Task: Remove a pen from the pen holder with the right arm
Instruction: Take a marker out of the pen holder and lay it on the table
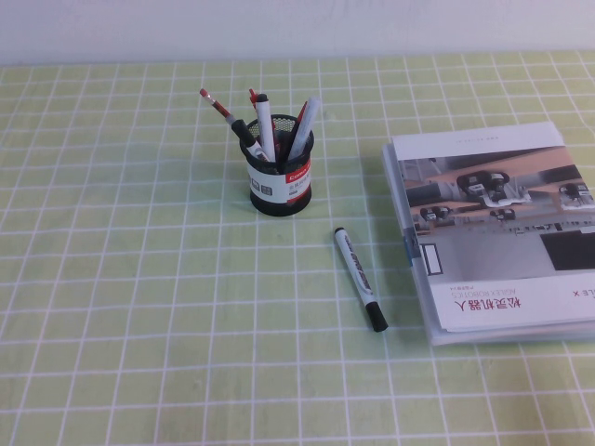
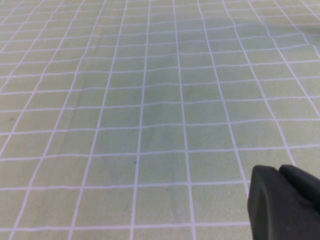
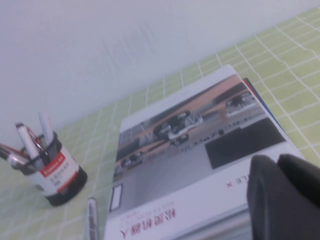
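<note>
A black mesh pen holder (image 1: 281, 181) with a white and red label stands upright on the green checked cloth, with several pens and markers sticking out of it. One black-capped marker (image 1: 361, 279) lies flat on the cloth to its front right. Neither arm shows in the high view. In the right wrist view my right gripper (image 3: 276, 161) is shut and empty, hovering over the near corner of the book stack (image 3: 200, 150), well away from the pen holder (image 3: 52, 172) and the lying marker (image 3: 91, 217). My left gripper (image 2: 277, 171) is shut over bare cloth.
A stack of books and folders (image 1: 497, 228) with a photo cover lies on the right side of the table. A pale wall runs along the far edge. The green checked cloth (image 1: 139, 307) covers the left and front.
</note>
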